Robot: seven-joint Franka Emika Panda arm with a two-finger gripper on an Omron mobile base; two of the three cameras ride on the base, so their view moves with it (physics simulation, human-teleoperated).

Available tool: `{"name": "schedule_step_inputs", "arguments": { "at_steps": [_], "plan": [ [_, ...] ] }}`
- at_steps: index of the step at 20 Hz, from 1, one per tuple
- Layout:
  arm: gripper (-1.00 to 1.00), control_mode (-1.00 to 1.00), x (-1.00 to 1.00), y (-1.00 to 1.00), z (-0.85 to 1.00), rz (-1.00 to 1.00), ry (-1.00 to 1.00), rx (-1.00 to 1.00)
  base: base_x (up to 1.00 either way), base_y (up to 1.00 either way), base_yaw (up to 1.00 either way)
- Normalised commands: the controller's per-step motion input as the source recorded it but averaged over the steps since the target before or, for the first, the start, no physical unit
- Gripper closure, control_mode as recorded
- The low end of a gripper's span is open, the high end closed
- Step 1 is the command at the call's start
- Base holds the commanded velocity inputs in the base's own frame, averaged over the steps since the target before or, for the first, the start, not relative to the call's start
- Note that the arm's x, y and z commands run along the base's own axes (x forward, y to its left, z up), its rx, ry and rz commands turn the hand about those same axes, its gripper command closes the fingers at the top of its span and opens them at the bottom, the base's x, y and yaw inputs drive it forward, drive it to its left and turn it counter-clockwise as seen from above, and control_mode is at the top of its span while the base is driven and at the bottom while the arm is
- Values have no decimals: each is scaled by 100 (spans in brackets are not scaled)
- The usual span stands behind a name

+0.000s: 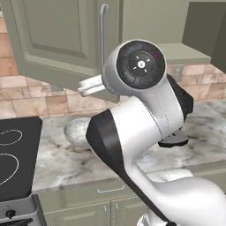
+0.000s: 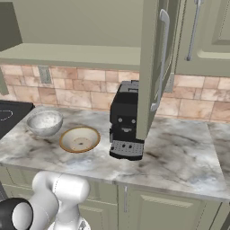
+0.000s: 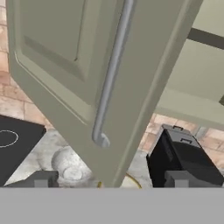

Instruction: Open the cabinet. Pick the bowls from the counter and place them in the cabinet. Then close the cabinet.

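The olive-green wall cabinet (image 2: 90, 27) stands with both raised-panel doors swung open, its pale shelf (image 2: 72, 56) bare. On the grey-beige marble counter (image 2: 179, 152) sit a black coffee machine (image 2: 126, 121), the shallow tan bowl (image 2: 79, 139) and the speckled grey-white bowl (image 2: 44, 122). The hand (image 3: 109, 180) is open, fingers (image 3: 41, 179) spread before the door's silver bar handle (image 3: 111, 74).

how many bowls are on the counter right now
2, both on the counter: the speckled grey-white bowl near the stovetop, the tan bowl between it and the coffee machine.
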Motion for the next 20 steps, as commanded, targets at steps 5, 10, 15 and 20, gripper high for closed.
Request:
{"name": "schedule_step_inputs", "arguments": {
  "at_steps": [5,10,15,20],
  "plan": [
    [-100,-100,-54,-64,17,0,4,0,0,0,0],
    [-100,-100,-20,-87,1,4,0,-2,0,0,0],
    [-100,-100,-11,-96,-2,15,-2,-6,0,0,0],
    [-100,-100,-3,-85,-3,23,-4,-6,0,0,0]
  ]
}}
